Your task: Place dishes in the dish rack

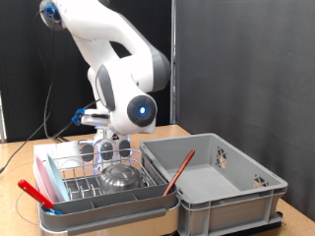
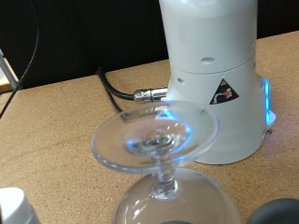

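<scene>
My gripper [image 1: 106, 149] hangs just above the far side of the dish rack [image 1: 74, 180], a silver wire rack in a pink-and-grey tray. It is shut on a clear stemmed glass [image 2: 159, 142]. In the wrist view the glass's round foot points away from the hand, and its bowl [image 2: 177, 203] sits between the fingers [image 2: 277, 213]. A shiny steel bowl [image 1: 120, 178] lies in the rack below the gripper. The pale blue plate stands upright at the rack's left end.
A big grey plastic crate [image 1: 246, 187] stands at the rack's right and a red-handled utensil [image 1: 178, 171] leans in the rack's utensil holder. Another red-handled utensil [image 1: 33, 193] lies at the tray's left end. The robot's white base [image 2: 210, 75] and a black cable [image 2: 117, 89] stand behind.
</scene>
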You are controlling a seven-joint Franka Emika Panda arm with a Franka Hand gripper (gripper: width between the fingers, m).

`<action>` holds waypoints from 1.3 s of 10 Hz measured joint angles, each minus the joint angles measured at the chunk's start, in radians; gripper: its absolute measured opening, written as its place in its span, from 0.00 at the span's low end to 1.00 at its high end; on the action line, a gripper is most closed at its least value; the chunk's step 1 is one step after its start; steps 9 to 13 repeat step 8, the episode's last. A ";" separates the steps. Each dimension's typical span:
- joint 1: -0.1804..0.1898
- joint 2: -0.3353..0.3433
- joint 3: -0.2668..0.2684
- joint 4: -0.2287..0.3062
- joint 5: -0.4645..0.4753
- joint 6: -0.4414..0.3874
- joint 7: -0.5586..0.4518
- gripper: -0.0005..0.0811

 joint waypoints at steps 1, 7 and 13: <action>-0.006 -0.009 0.023 0.025 0.005 -0.008 -0.007 1.00; -0.160 -0.104 0.292 0.131 0.024 -0.010 -0.072 1.00; -0.182 -0.107 0.325 0.157 0.055 -0.013 -0.061 1.00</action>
